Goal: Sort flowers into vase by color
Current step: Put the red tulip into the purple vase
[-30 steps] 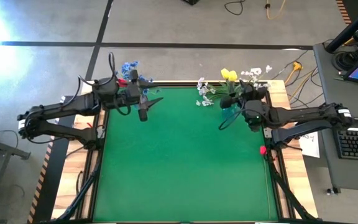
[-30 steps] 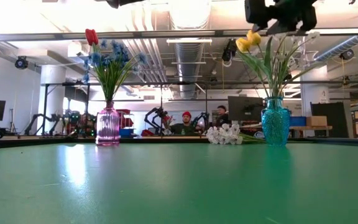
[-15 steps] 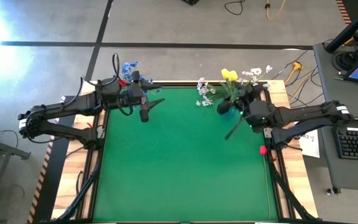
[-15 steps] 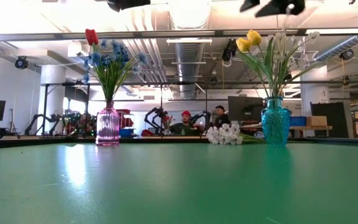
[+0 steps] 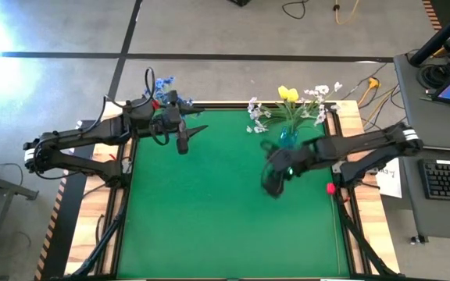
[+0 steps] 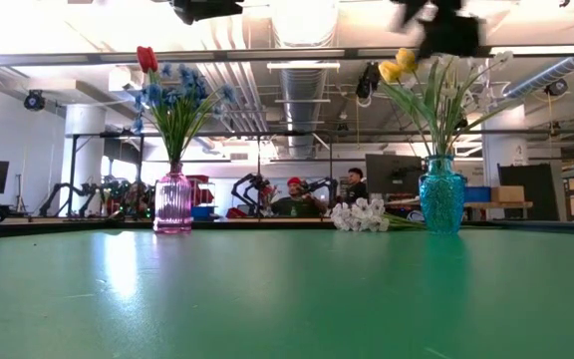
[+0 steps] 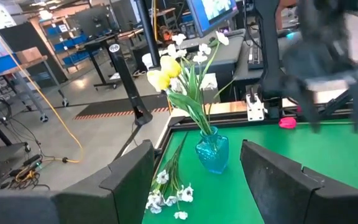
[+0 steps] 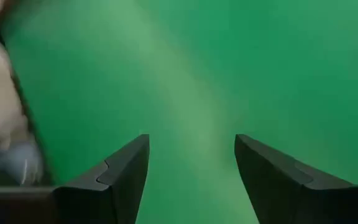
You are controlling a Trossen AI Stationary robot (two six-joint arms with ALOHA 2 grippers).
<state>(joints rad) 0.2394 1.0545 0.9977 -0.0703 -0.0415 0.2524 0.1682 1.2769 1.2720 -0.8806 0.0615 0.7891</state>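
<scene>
A pink vase (image 6: 173, 199) at the far left holds blue flowers (image 6: 182, 95) and a red tulip (image 6: 145, 58). A teal vase (image 5: 287, 139) at the far right holds yellow tulips (image 5: 287, 94) and white sprays (image 5: 319, 92). One spray of white blossoms (image 5: 256, 117) lies flat on the green table beside the teal vase. My left gripper (image 5: 190, 134) hovers open, high up near the pink vase. My right gripper (image 5: 273, 181) is open above bare table, nearer than the teal vase, with nothing between its fingers (image 8: 129, 168).
The green mat (image 5: 209, 218) lies bare over the middle and near part. Wooden table edges (image 5: 354, 117) frame the mat. A keyboard (image 5: 448, 178) and desk stand off the right side. People sit in the room beyond the far edge (image 6: 297, 199).
My right gripper has swung away from the flowers above the teal vase toward the table's near edge and middle, and has tipped from about level to slanting down at the mat. The flowers in the teal vase stay upright.
</scene>
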